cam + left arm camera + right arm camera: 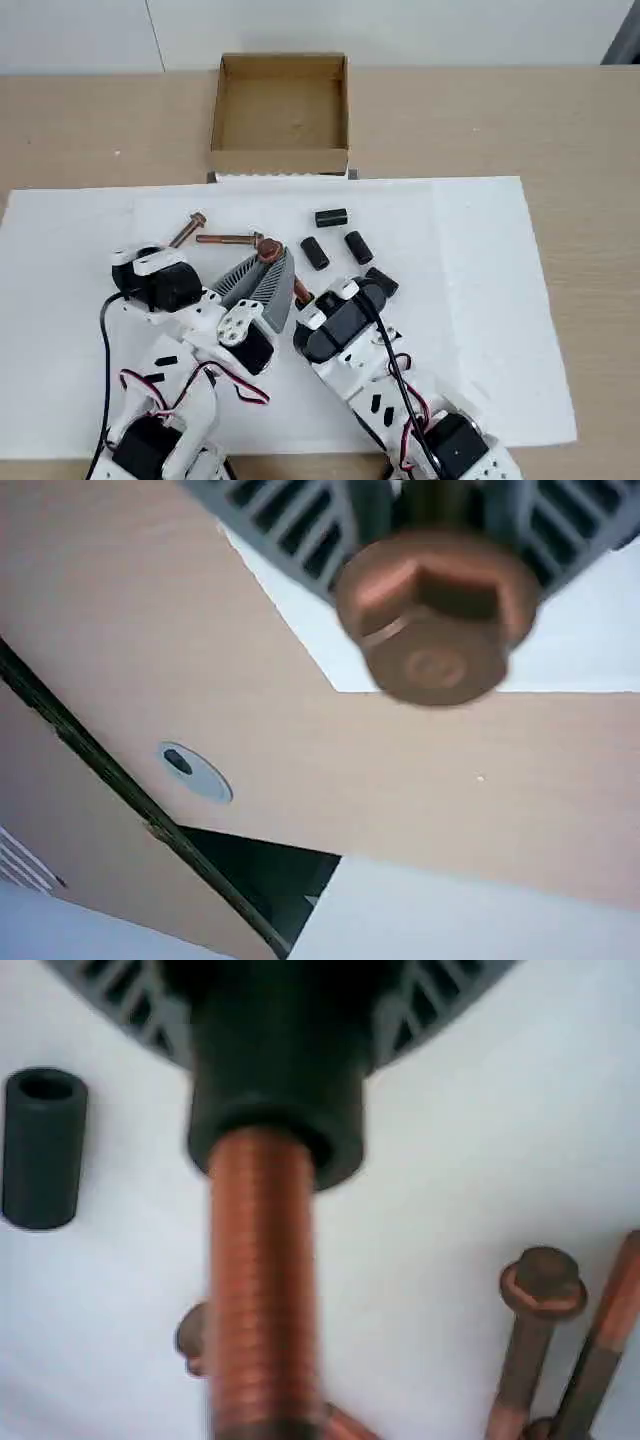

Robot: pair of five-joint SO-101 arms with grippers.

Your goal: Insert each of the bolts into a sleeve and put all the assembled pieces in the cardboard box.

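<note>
Left gripper [435, 510]: pinched on the held bolt [435, 630] just behind its hex head, grey fingers on either side of the shank.
Right gripper [275, 1020]: closed around a black sleeve [275, 1090], with the sleeve's mouth turned toward the other arm.
Where the pair meets: above the white sheet [480, 260], between the two arms. In the right wrist view the threaded shank [262, 1290] enters the sleeve's mouth, and a long run of thread lies outside it.
Step in hand: insertion of bolt into sleeve, judged begun but not seated.
Loose parts: loose sleeves [315, 253] lie on the sheet beyond the right arm. Loose bolts [228, 239] lie on the sheet just beyond the left arm.
Cardboard box [280, 158]: on the worktop [90, 120] at the sheet's far edge, well apart from both grippers.
Progress: early by my reading, with this likely the first piece to be assembled.
Next move calls for: closing the two grippers toward each other straight along the bolt's axis until the head meets the sleeve. Any tilt risks the thread catching on the rim. After that, one gripper must let go so the other can carry the piece to the box.
</note>
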